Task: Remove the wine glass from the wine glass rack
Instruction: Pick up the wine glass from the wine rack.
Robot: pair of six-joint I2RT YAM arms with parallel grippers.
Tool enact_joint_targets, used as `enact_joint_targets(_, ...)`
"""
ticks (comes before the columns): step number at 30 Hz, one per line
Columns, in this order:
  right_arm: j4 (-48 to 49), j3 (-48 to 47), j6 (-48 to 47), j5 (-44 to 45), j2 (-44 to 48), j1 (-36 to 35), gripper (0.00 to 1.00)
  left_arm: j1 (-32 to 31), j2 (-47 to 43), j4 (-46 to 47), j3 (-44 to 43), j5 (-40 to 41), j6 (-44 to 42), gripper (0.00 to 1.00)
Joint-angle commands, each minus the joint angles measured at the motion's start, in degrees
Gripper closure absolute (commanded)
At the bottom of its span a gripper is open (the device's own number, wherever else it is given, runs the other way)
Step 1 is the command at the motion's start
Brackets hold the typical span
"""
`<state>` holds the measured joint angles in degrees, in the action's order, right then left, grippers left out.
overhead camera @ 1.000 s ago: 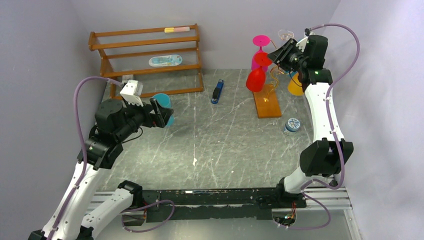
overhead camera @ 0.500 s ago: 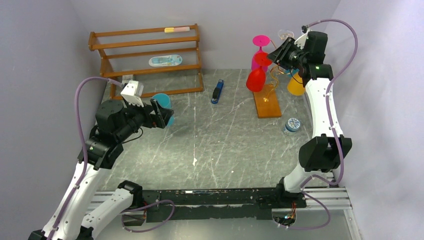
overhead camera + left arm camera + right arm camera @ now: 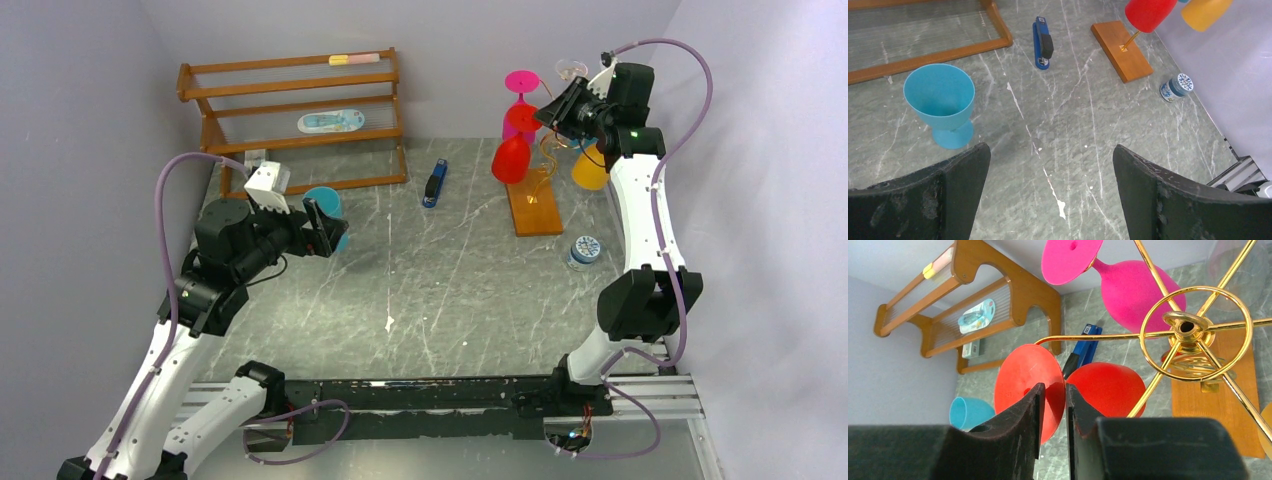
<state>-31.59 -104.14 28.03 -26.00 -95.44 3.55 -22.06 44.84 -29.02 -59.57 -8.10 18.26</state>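
Comparing with a second before, we saw the right end effector [image 3: 1054,392] narrow its fingers to a thin gap around the edge of the round foot of the red plastic wine glass [image 3: 1105,387]. Whether they already pinched the foot we could not tell. The glass hung upside down from the thin gold wire wine glass rack [image 3: 1186,328], which stood near the far right corner of the grey marbled tabletop [image 3: 450,290]. We judged the grasp nearly made, with lifting off next. The left end effector [image 3: 1050,150] hovered near the left edge, fingers wide apart and holding nothing.
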Motion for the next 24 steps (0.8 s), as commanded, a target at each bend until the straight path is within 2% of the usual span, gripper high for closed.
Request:
enact_joint_targets(1, 0.2, 0.4, 0.6, -1.6, -0.1, 0.2, 0.77, -0.1, 0.1, -0.6, -0.6, 0.0, -0.9, 0.03)
enact_joint_targets(15, 4.2, 3.1, 4.1, -1.7, 2.5, 0.3, 0.89, -0.1, 0.4, 0.6, 0.5, -1.4, 1.7, 0.04)
enact_joint_targets(20, 5.2, 3.9, 5.1, -1.4, 3.0, 0.3, 0.98, -0.1, 0.0, 0.5, 0.7, -0.9, 1.7, 0.03)
enact_joint_targets(24, 6.0, 4.4, 6.2, -2.2, 3.2, 0.3, 1.00, -0.1, 0.3, 0.2, 0.6, -0.8, 1.5, 0.04)
